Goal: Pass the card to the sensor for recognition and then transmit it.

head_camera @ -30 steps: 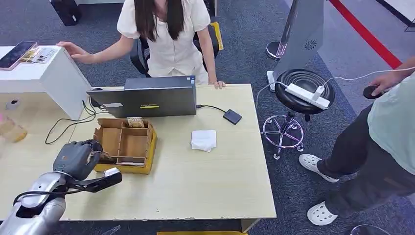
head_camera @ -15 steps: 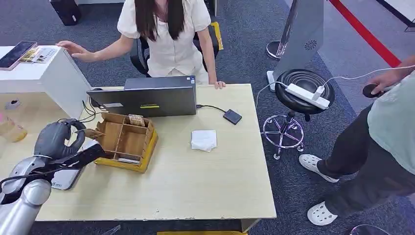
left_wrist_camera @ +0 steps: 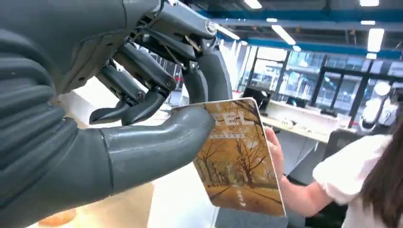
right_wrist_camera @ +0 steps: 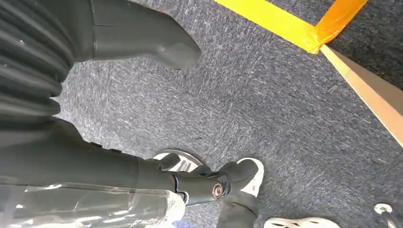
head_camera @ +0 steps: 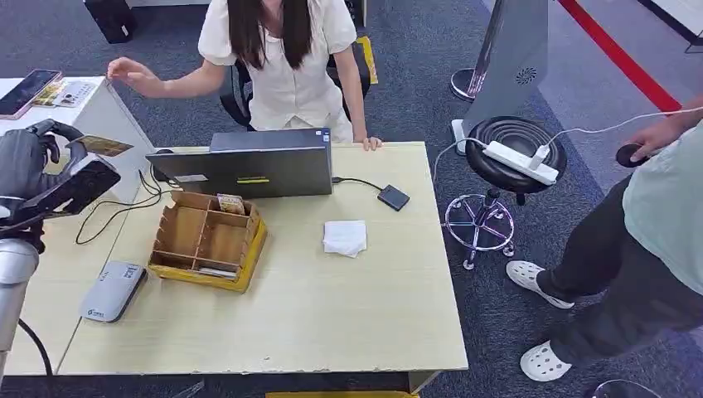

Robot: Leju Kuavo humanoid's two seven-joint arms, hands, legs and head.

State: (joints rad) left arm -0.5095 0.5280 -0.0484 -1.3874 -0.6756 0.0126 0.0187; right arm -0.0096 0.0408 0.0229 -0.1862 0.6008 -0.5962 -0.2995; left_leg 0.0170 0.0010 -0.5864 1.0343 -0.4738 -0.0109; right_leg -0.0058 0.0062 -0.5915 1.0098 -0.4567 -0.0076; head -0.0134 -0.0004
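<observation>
One card point(head_camera: 103, 146) with an autumn-tree picture sits pinched between the thumb and fingers of your left hand point(head_camera: 29, 162), raised near the seated person's outstretched hand point(head_camera: 131, 75), while your right hand point(right_wrist_camera: 119, 52) hangs with nothing in it.

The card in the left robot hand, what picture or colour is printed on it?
The card shows golden-yellow autumn trees along a path, clearest in the left wrist view, where the left robot hand pinches it.
</observation>
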